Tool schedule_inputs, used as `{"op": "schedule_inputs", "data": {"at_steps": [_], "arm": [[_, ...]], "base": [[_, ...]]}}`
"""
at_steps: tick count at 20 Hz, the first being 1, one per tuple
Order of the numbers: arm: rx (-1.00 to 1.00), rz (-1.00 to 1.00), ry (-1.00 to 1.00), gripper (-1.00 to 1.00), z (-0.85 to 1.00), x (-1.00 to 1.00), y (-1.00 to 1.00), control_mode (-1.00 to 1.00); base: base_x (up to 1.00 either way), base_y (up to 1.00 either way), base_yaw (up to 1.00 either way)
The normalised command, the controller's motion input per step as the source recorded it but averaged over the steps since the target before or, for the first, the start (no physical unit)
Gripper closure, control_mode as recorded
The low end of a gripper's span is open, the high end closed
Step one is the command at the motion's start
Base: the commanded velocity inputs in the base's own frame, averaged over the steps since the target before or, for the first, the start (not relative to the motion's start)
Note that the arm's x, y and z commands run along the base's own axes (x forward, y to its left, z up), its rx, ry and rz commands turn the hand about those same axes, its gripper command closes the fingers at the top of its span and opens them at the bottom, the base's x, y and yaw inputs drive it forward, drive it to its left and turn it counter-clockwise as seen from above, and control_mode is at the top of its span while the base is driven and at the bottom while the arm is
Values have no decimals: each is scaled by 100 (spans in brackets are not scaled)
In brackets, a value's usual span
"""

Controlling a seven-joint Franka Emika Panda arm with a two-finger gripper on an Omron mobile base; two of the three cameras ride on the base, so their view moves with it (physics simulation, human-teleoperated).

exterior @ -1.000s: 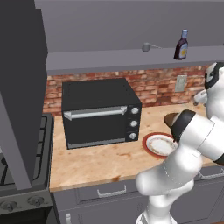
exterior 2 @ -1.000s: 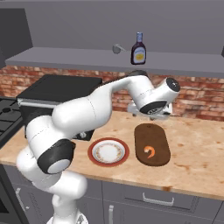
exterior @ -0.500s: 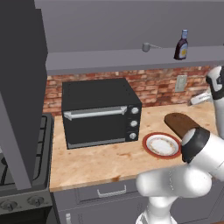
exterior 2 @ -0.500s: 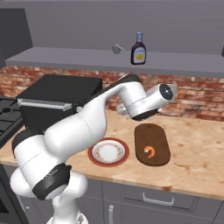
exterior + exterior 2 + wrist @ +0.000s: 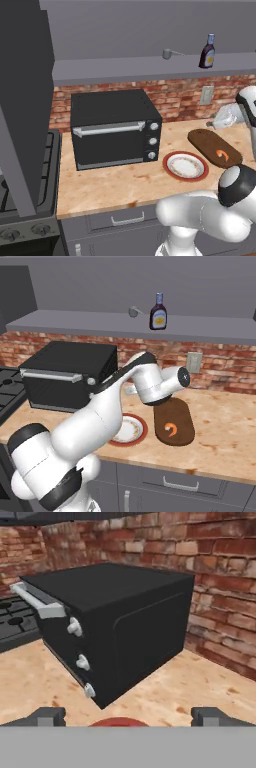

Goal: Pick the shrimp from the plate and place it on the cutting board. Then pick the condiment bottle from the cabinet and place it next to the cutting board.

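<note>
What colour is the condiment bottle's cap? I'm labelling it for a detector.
Pale blue; the condiment bottle shows it best in the right base view.

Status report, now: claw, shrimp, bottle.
Claw open, empty. Shrimp on cutting board. Condiment bottle upright on cabinet ledge. Nothing blocking it.

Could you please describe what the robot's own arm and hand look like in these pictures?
The arm is made of glossy white, rounded, tube-like segments joined by dark grey to black bands and round joint caps, one cap bearing a small pale mark at its centre. No cables or lettering are visible. The hand ends in two small, blocky dark grey fingertips, seen from the hand view.
</note>
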Motion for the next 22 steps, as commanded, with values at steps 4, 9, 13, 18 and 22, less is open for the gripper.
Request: {"op": "schedule_inputs", "data": {"at_steps": [4, 9, 13, 18, 22], "arm": [[0, 34, -27, -100, 0, 0, 16, -100], [1, 39, -31, -100, 0, 0, 3, -100], [1, 37, -30, -100, 13, 0, 0, -100], [0, 23, -26, -100, 42, -2, 0, -100], [-1, 7, -21, -100, 56, -16, 0, -100]], "base": [[0, 0, 0], [0, 0, 0], [0, 0, 0], [0, 0, 0], [0, 0, 0]]}}
